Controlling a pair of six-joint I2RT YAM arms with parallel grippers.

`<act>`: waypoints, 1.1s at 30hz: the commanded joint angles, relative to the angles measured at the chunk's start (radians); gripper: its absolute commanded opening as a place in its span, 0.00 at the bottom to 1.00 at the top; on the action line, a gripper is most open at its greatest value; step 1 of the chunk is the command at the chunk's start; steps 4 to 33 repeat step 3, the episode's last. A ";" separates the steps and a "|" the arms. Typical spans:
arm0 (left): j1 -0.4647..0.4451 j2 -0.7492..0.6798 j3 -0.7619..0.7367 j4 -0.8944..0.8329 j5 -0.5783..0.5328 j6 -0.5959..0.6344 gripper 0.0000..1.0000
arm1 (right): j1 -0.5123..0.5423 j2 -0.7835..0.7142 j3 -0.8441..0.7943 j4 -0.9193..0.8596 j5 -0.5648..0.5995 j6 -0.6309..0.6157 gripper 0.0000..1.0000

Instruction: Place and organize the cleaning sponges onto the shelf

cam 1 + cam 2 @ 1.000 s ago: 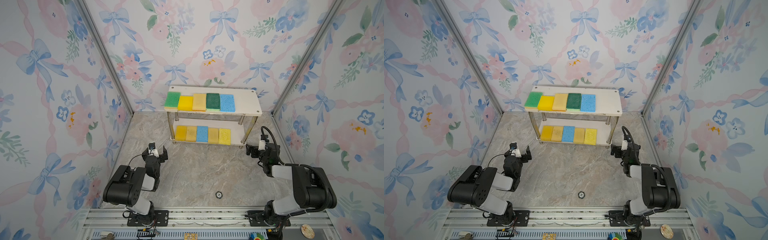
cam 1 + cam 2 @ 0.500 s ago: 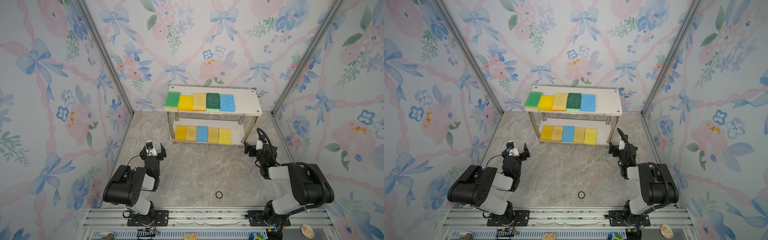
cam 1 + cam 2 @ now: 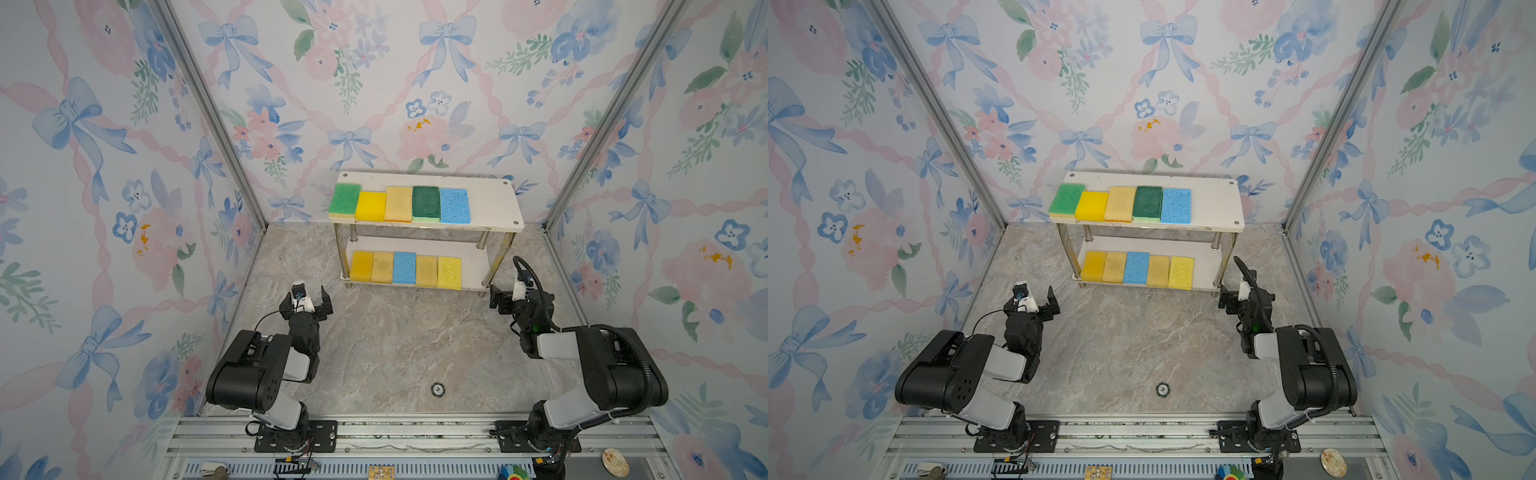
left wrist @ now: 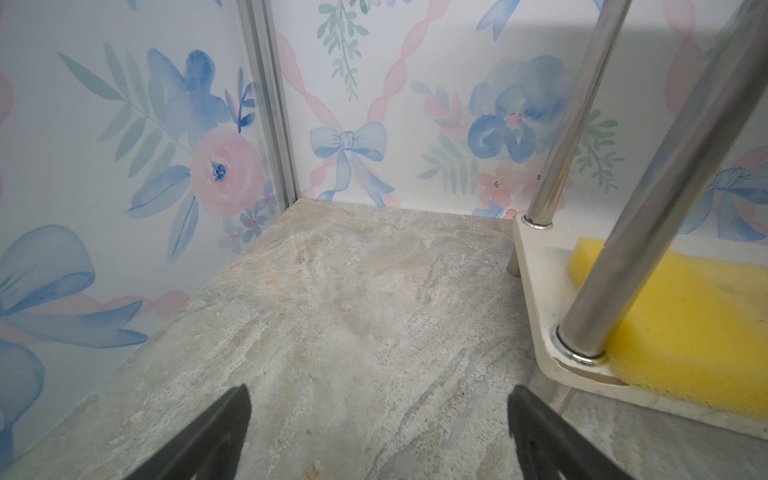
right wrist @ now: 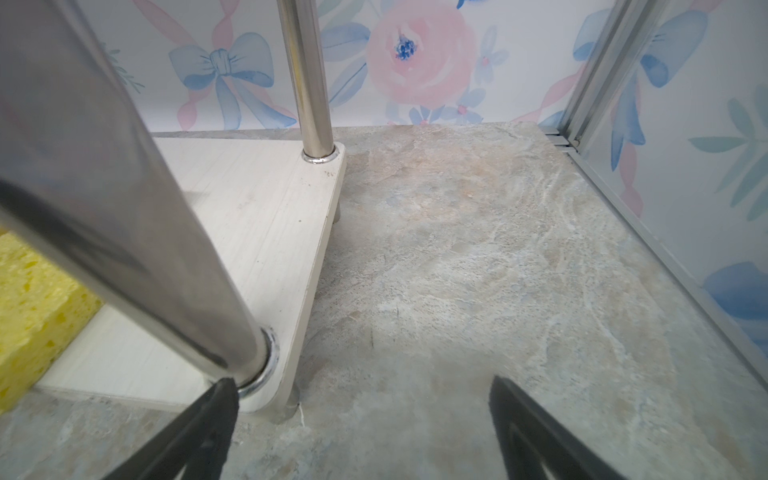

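Left pincer (image 3: 306,297) agape, empty; sponges (image 3: 404,268) on shelf (image 3: 492,205) ahead.

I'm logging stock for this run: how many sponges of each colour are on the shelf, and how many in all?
Green-faced sponges: 2
Blue sponges: 2
Yellow to tan sponges: 6
Total: 10, five on each board of the shelf
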 commanded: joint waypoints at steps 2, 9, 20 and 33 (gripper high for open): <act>-0.003 0.007 0.001 0.020 -0.011 0.001 0.98 | 0.003 -0.005 0.002 -0.008 0.013 -0.010 0.97; -0.003 0.003 -0.002 0.020 -0.010 0.001 0.98 | 0.003 -0.006 0.001 -0.008 0.014 -0.010 0.97; -0.003 0.003 -0.002 0.020 -0.010 0.001 0.98 | 0.003 -0.006 0.001 -0.008 0.014 -0.010 0.97; -0.003 0.003 -0.002 0.020 -0.010 0.001 0.98 | 0.003 -0.006 0.001 -0.008 0.014 -0.010 0.97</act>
